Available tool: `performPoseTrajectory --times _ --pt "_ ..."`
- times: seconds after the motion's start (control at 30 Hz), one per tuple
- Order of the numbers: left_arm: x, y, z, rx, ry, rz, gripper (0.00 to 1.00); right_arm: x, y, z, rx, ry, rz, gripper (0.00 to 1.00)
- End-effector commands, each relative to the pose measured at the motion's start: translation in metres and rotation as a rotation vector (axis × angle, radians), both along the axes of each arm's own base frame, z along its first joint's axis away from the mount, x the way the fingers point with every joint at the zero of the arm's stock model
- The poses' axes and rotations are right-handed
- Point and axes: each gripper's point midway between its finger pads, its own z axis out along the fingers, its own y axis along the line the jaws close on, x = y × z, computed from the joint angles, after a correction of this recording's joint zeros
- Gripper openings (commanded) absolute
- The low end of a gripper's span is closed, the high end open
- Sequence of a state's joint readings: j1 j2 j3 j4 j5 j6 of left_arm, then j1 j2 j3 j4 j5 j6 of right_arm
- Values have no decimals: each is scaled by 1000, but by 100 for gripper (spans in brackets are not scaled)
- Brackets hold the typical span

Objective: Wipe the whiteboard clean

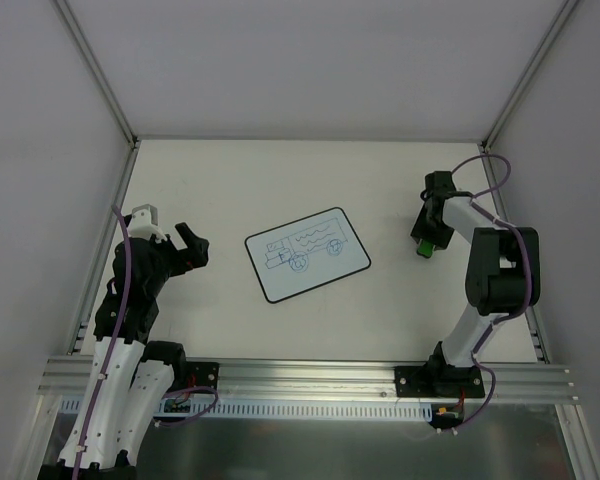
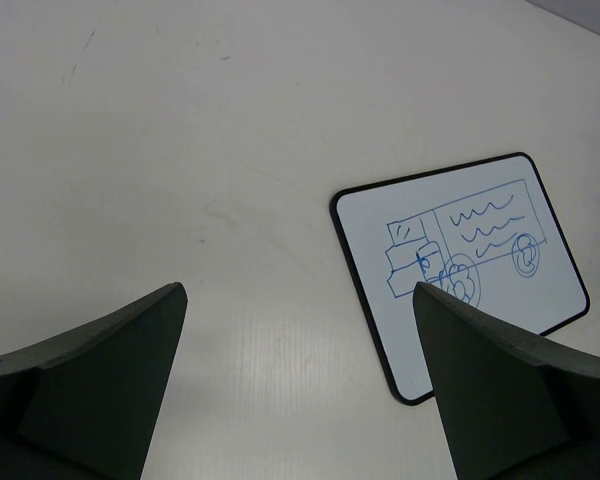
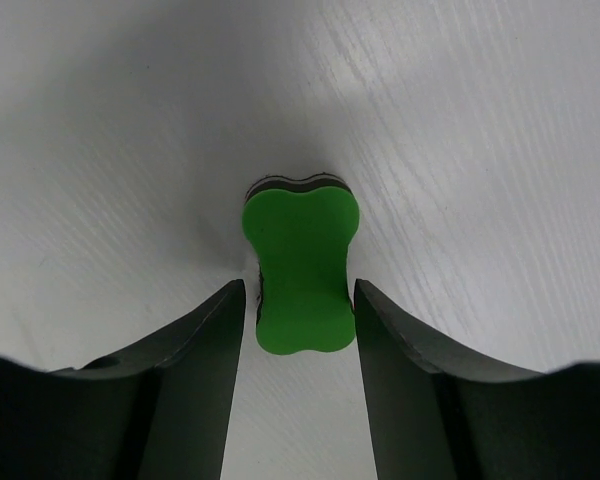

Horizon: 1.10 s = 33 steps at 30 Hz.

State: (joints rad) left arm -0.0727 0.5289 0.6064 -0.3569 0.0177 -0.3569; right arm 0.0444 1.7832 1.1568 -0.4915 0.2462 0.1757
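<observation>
The whiteboard [image 1: 308, 253] lies flat mid-table, tilted, with a blue truck doodle on it; it also shows in the left wrist view [image 2: 460, 260]. A green bone-shaped eraser [image 3: 300, 265] rests on the table at the right [image 1: 426, 248]. My right gripper [image 3: 300, 290] straddles the eraser's near half, with the right finger touching it and a thin gap at the left finger. My left gripper [image 2: 298, 295] is open wide and empty, above bare table to the left of the whiteboard [image 1: 192, 246].
The white table is bounded by grey walls and aluminium frame posts [image 1: 100, 75]. A metal rail [image 1: 300, 375] runs along the near edge by the arm bases.
</observation>
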Motion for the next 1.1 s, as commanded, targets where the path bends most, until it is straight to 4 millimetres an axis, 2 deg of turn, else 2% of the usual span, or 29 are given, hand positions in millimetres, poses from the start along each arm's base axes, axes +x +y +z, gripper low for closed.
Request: performPoseTrajectory --times 0.0,0.23,0.33,0.43,0.5,0.6,0.63,0.7,0.73,0.77,0.8,0.83,0.87,0.9,0.93,1.07 --pt "4 -1 2 -6 -21 4 99 16 -4 10 -1 -47 -12 51" --pt "4 -1 2 -4 -20 3 99 21 -7 7 3 -42 -7 46" --pt "4 0 2 -3 -20 2 99 22 -8 7 -1 -39 3 37" --pt "4 -1 2 -5 -18 2 99 23 -2 10 15 -42 37 21" --pt "4 -2 0 -8 -10 -7 99 26 12 16 40 -62 95 9" --pt "5 -6 -4 -26 11 -18 99 33 50 32 24 -105 243 3" --pt "6 -10 -6 -45 24 -30 99 32 73 36 21 -112 311 3" --pt "9 -15 -11 -69 61 -46 99 38 97 45 12 -140 388 3" --pt "9 -20 -13 -86 80 -64 99 37 121 48 5 -150 449 3" --pt "12 -22 -17 -95 109 -70 99 37 131 46 -6 -145 478 2" --pt "13 -25 -20 -106 128 -75 99 43 145 53 -6 -170 504 2" --pt "14 -29 -21 -136 144 -81 99 39 166 53 -5 -171 551 2" --pt "16 -31 -20 -152 153 -78 99 41 176 52 1 -174 570 2" --pt "18 -33 -27 -168 185 -73 99 40 185 43 -12 -150 614 1" --pt "19 -35 -29 -195 206 -62 99 41 202 44 -5 -158 650 0" --pt "25 -42 -43 -212 278 -37 99 35 233 25 5 -120 723 0"
